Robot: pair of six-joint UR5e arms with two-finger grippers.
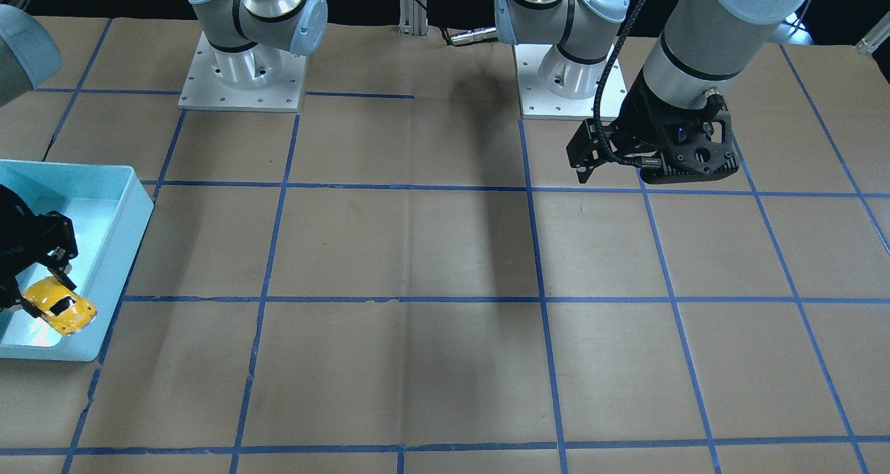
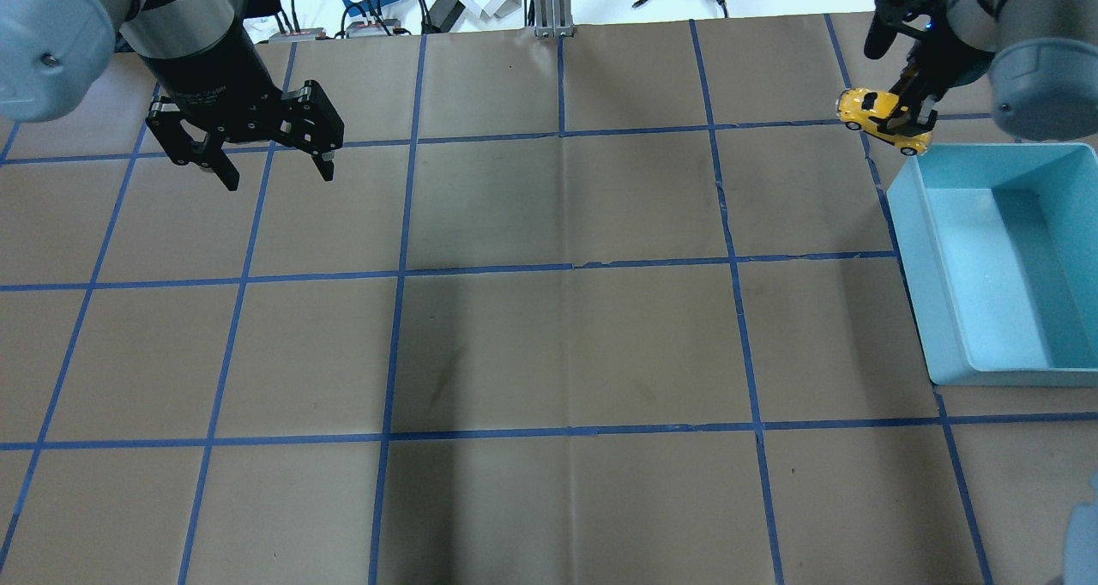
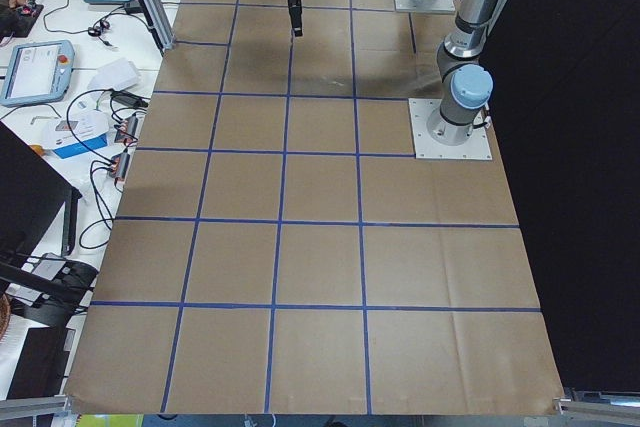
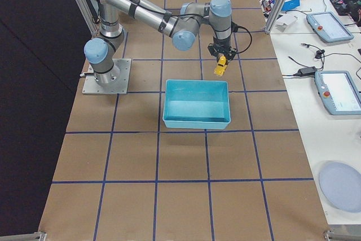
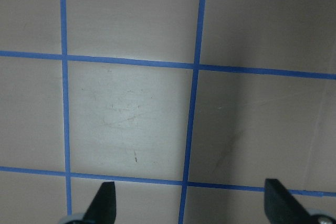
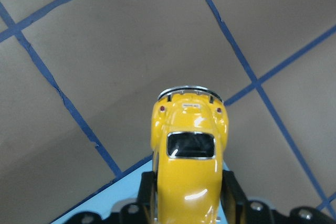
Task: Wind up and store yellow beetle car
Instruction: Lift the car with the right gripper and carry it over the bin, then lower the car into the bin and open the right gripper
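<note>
Grip: the right gripper pinches the yellow beetle car across its flanks, one finger on each side; in the wrist view only the near part of the body sits between the fingers and the rest juts out beyond them
Car: aloft, touching nothing but the fingers, tilted in the overhead view, its chrome-bumpered end pointing away from the gripper
Car against bin: at the blue bin, by the corner farthest from the robot and nearest the table's middle; the wrist view shows blue beneath the fingers and brown paper beneath the jutting end, so the car seems to straddle the rim, not hang over the bin's floor
Bin: nothing seen inside it
Left gripper: spread wide, holding nothing, above the table and well apart from the bin
Stage: probably the storing step; whether the spring is wound cannot be told
Risk, early release: letting go here could land the car on the rim or outside, since part of it overhangs the paper
Risk, rolling: if wound, wheels meeting the table could drive it away
Risk, grip: glossy rounded flanks held near one end could pivot or slip
</note>
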